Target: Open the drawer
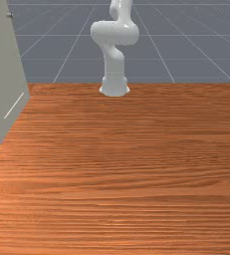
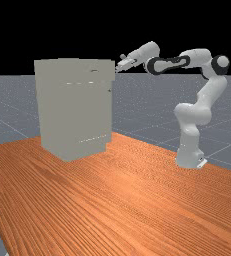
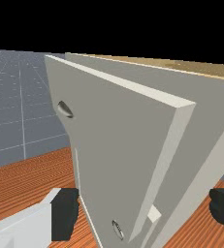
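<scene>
In the far view my gripper is beside the upper edge of the grey cabinet, on the side facing the arm. In the wrist view the gripper is open, its two fingers far apart with nothing held. Ahead of it stands the drawer's front panel, set out a little from the cabinet body. A small curved handle sits on that panel, away from the fingers. Lower down is a second, thin handle.
The cabinet's side rises at the front view's left edge, with a small knob-like piece high on it. The wooden table spreads out in front of the arm's base. In the far view the arm reaches over at cabinet-top height.
</scene>
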Controlling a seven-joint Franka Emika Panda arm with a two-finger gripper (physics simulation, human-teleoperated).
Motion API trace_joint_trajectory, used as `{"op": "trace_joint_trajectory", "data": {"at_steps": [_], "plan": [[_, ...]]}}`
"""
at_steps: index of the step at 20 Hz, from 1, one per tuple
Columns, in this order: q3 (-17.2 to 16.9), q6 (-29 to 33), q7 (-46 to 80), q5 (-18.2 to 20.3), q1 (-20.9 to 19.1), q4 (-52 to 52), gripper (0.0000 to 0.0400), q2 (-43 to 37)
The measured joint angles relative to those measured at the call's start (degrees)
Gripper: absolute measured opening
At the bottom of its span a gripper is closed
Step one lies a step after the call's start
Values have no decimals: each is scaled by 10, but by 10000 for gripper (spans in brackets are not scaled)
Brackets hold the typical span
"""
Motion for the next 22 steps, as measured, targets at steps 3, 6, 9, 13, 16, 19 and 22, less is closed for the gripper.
{"op": "trace_joint_trajectory", "data": {"at_steps": [3,6,9,13,16,19,22], "plan": [[-1,23,2,-5,1,-1,400,15],[-2,52,7,-7,-4,1,381,25],[-4,69,9,-7,-6,2,400,34],[-5,75,7,-7,-7,-7,400,29],[-2,77,7,-5,-5,-16,400,22],[3,79,8,-5,-1,-19,400,19],[4,88,8,-4,1,-20,397,23]]}}
